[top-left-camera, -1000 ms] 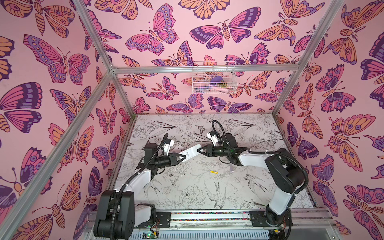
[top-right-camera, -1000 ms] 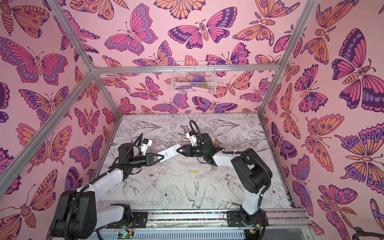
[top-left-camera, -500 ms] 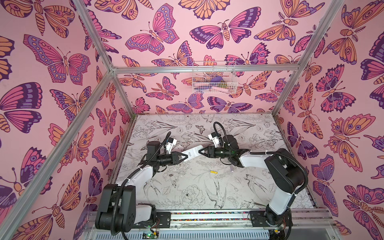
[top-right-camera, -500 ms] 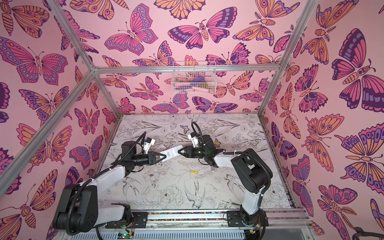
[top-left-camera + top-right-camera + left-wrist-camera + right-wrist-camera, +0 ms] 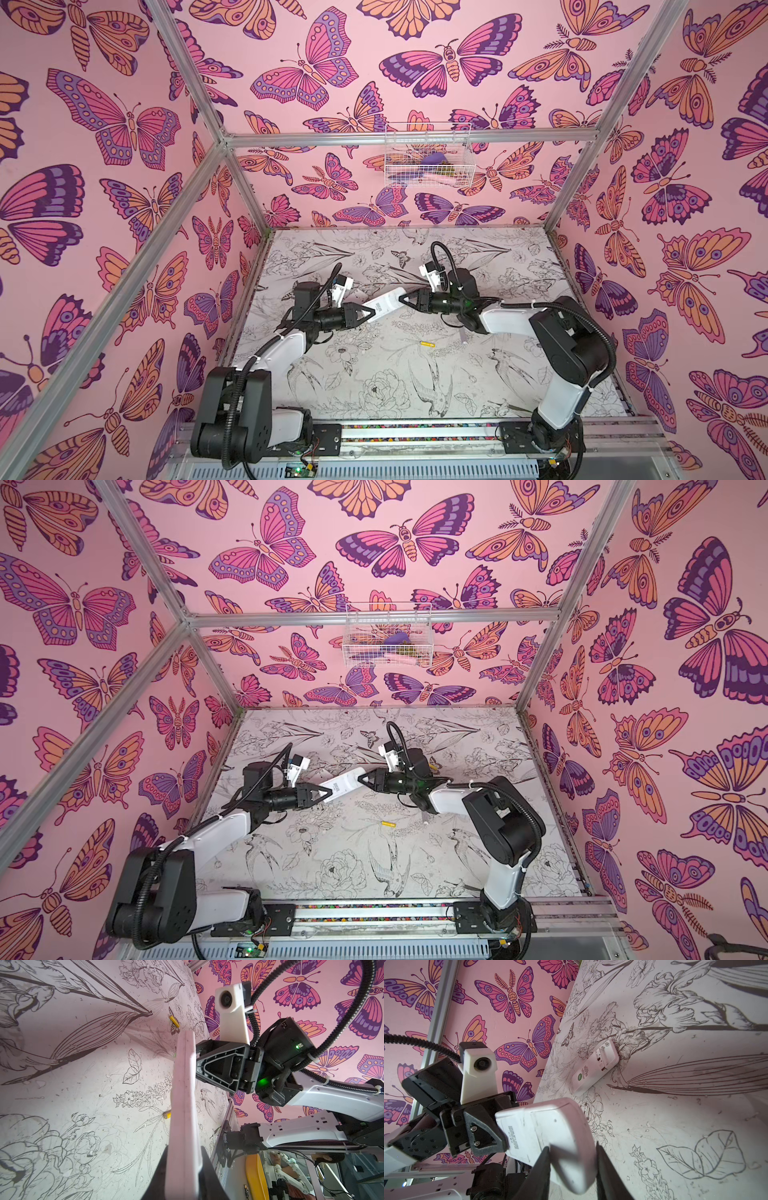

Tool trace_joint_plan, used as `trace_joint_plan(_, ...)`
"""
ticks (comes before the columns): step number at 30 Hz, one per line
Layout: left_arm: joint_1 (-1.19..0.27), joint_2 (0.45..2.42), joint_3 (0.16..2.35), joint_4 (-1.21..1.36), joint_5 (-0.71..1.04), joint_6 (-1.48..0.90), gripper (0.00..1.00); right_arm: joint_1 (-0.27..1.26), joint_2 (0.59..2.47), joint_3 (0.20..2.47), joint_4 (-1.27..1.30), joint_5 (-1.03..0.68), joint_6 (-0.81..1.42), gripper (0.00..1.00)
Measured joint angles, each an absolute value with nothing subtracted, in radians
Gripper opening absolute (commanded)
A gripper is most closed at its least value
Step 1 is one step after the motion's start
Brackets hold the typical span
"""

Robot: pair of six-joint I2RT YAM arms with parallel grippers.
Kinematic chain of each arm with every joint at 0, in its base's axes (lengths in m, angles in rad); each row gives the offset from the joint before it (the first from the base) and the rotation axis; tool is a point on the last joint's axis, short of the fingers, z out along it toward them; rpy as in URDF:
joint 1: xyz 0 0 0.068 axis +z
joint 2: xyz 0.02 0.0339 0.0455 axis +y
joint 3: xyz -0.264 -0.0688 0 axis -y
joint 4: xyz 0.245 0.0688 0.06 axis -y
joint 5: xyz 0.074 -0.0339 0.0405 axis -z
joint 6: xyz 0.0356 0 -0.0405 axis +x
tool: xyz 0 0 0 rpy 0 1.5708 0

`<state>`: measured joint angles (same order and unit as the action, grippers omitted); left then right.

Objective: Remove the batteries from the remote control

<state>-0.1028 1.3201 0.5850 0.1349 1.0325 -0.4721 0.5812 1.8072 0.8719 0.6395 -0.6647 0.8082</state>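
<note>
The remote [image 5: 384, 306] is hanging across the middle, blocking passage; a battery [image 5: 427, 344] is lying near in front; the front table [image 5: 374, 395] is lying open.

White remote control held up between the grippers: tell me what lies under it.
Only flower-printed table shows beneath the white remote control; a yellow cylindrical battery lies nearer the front, not under it. The remote's own body covers part of that patch.
</note>
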Motion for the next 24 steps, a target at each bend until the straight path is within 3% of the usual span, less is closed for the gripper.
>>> trace_joint_plan(4, -0.104, 1.325, 0.585, 0.134, 1.032, -0.472, 0.00, 0.580, 1.807, 0.868, 0.641, -0.659, 0.807, 0.33)
trace_joint_plan(9, -0.126, 1.335, 0.594, 0.131, 1.032, -0.470, 0.00, 0.581, 1.806, 0.833, 0.670, -0.663, 0.806, 0.53)
trace_joint_plan(12, -0.139, 1.339, 0.595, 0.127, 1.031, -0.461, 0.00, 0.587, 1.806, 0.825, 0.691, -0.674, 0.804, 0.54)
trace_joint_plan(15, -0.143, 1.339, 0.597, 0.128, 1.032, -0.456, 0.00, 0.587, 1.806, 0.825, 0.704, -0.674, 0.810, 0.52)
trace_joint_plan(24, -0.142, 1.340, 0.603, 0.126, 1.032, -0.456, 0.00, 0.567, 1.808, 0.825, 0.756, -0.674, 0.844, 0.31)
